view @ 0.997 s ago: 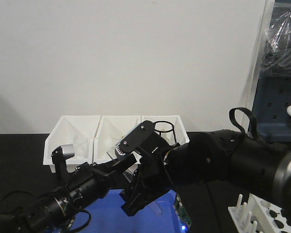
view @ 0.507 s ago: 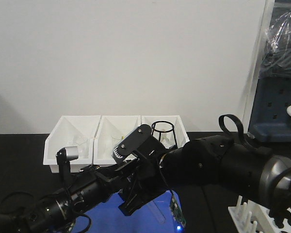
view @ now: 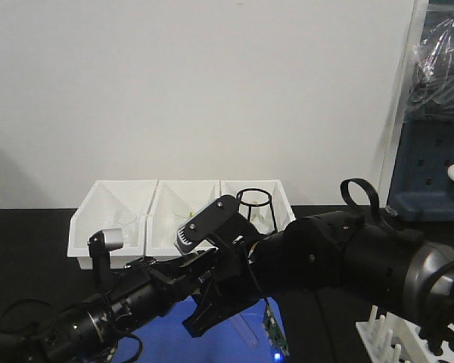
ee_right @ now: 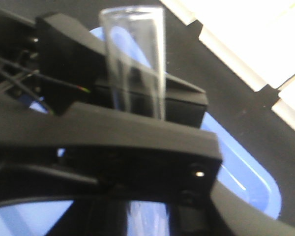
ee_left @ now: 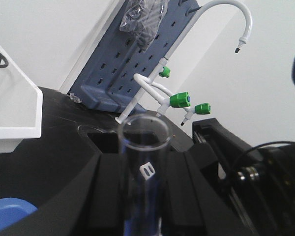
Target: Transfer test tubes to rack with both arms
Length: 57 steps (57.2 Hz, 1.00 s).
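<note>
rack [view: 393, 344] cut off btm-right; test tube [ee_right: 135, 64] blurred, base hidden

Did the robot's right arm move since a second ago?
Yes. The right arm slid leftward and a little lower against the white bins behind it.

Reaches in low with left gripper [view: 200, 265] pinched shut; meets it with right gripper [view: 204, 318] angled down, grip unclear
</note>
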Tool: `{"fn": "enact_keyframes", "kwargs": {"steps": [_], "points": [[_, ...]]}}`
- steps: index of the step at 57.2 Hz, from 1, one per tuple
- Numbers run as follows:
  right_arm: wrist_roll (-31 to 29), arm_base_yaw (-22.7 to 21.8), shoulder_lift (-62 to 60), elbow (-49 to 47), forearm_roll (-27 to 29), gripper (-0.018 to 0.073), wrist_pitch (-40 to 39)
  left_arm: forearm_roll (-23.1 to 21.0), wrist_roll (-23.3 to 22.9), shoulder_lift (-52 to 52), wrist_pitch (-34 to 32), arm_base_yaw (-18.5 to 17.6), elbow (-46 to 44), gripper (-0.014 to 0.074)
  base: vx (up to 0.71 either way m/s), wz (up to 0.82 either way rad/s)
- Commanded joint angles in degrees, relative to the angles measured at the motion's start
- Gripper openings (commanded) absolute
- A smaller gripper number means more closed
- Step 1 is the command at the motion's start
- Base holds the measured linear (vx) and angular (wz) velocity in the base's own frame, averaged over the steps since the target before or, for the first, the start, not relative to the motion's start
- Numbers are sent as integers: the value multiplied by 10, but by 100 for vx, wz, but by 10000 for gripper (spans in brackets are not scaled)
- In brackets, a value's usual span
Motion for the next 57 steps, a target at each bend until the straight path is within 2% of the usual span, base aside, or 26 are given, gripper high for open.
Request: {"fn": "enact_keyframes", "kwargs": {"steps": [1, 8, 15, 30, 36, 45, 57], "points": [[1, -3, -29, -21, -2, 144, -34, -19, -4, -27, -40, -1, -16, 7, 0, 0], [1, -3, -29, -21, -2, 58, -34, -19, -4, -27, -38, -1, -16, 46, 0, 0], [-1, -3, -29, -21, -2, -16, -34, -19, -4, -27, -38, -1, -16, 133, 0, 0], [1, -3, -29, -21, -2, -11, -36, -24, -4, -27, -58, -1, -16, 445, 0, 0], [1, -4, -29, -21, -2, -10, -36, -27, -4, -27, -71, -1, -16, 531, 0, 0], [8, -12, -29, -21, -5, -10, -47, -52, -4, -27, -71, 0, -16, 558, 0, 0], [48, -72, -29, -20, -3, -9, -51, -58, -3, -27, -72, 16, -16, 558, 0, 0]]}}
